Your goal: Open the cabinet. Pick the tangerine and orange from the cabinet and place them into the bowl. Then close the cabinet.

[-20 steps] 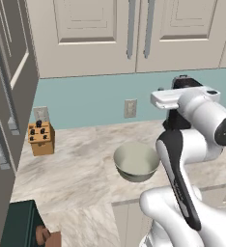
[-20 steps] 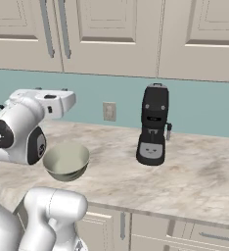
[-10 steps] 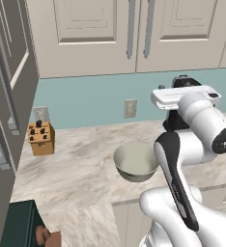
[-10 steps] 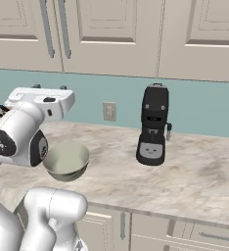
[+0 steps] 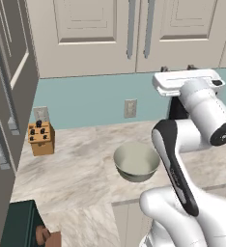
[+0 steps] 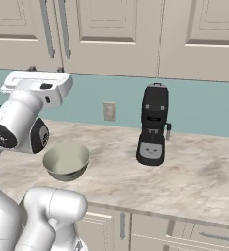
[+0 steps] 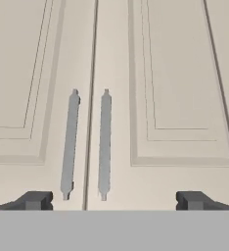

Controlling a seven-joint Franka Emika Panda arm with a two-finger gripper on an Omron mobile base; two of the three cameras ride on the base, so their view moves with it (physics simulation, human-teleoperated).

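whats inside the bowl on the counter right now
Nothing: the bowl shows a bare pale inside in both base views. The cabinet doors are shut, so whatever is behind them is hidden.

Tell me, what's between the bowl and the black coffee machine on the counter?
Nothing. In the right base view, only bare marbled counter stretches between the bowl and the coffee machine.

A pale marbled stone counter (image 5: 81,169) ran beneath a teal backsplash wall (image 5: 86,99). A white wall outlet (image 5: 130,108) sat at twelve o'clock from the counter's middle. A wooden knife block (image 5: 41,139) stood at nine o'clock, a black coffee machine (image 6: 153,125) at three o'clock. A dark grey tall cabinet (image 5: 6,87) rose left; beige drawer fronts (image 6: 150,233) lay below.
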